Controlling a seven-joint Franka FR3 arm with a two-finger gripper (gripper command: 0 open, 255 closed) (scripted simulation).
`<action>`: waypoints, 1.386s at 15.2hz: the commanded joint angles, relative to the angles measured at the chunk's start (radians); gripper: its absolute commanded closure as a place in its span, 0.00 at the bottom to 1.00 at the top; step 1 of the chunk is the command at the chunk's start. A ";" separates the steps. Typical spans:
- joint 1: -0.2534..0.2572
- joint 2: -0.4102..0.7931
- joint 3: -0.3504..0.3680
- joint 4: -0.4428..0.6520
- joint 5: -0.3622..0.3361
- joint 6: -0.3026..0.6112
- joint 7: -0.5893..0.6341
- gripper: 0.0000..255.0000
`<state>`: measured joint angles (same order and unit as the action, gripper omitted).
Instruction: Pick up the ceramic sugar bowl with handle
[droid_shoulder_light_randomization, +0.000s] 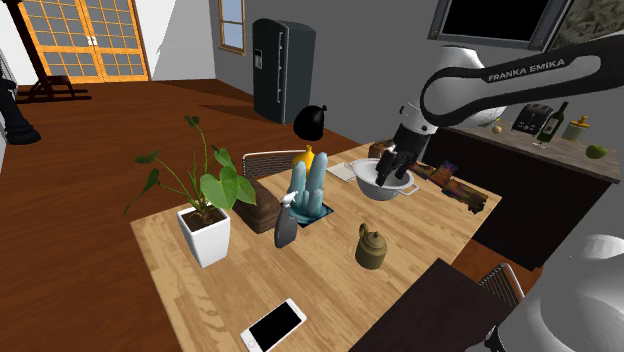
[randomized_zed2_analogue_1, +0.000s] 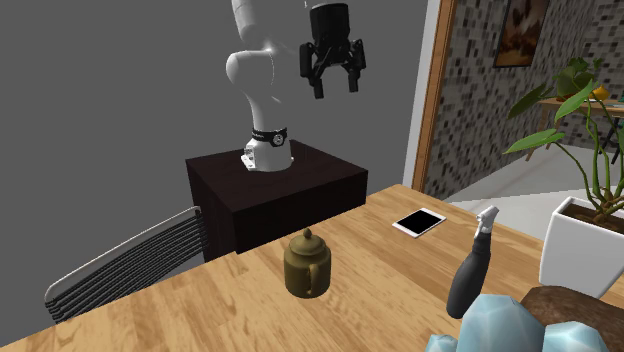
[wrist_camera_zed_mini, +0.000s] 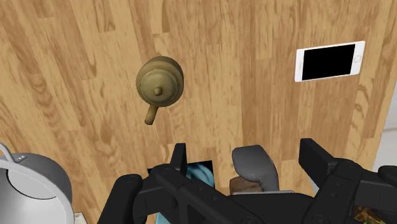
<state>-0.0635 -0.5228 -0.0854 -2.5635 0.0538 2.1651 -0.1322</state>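
Overhead, hand (randomized_zed2_analogue_1: 335, 85) spread wide and empty, high above a pale wooden plank bench (droid_shoulder_light_randomization: 330, 275). Upright on those boards, olive-brown lidded sugar bowl (droid_shoulder_light_randomization: 372, 247) with a side handle, touching nothing, well apart from the white phone (droid_shoulder_light_randomization: 272, 325) near the bench edge. Elsewhere on the bench, grey bowl (droid_shoulder_light_randomization: 385, 187), white-potted plant (droid_shoulder_light_randomization: 205, 235), spray bottle (droid_shoulder_light_randomization: 287, 225). Beyond, dark wooden floor (droid_shoulder_light_randomization: 90, 150), orange-framed glazed doors (droid_shoulder_light_randomization: 85, 40), black fridge (droid_shoulder_light_randomization: 283, 70), plain grey wall (randomized_zed2_analogue_1: 120, 100). Against the bench, dark box stand (randomized_zed2_analogue_1: 275, 185) and slatted chair (randomized_zed2_analogue_1: 130, 265).
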 joint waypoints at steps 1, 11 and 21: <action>-0.006 0.068 -0.017 -0.007 0.002 0.070 -0.016 0.00; -0.013 0.441 -0.094 0.041 0.084 0.357 -0.124 0.00; -0.078 0.849 -0.080 0.219 0.294 0.534 -0.307 0.00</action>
<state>-0.1243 0.2795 -0.1693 -2.3808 0.3273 2.6936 -0.4147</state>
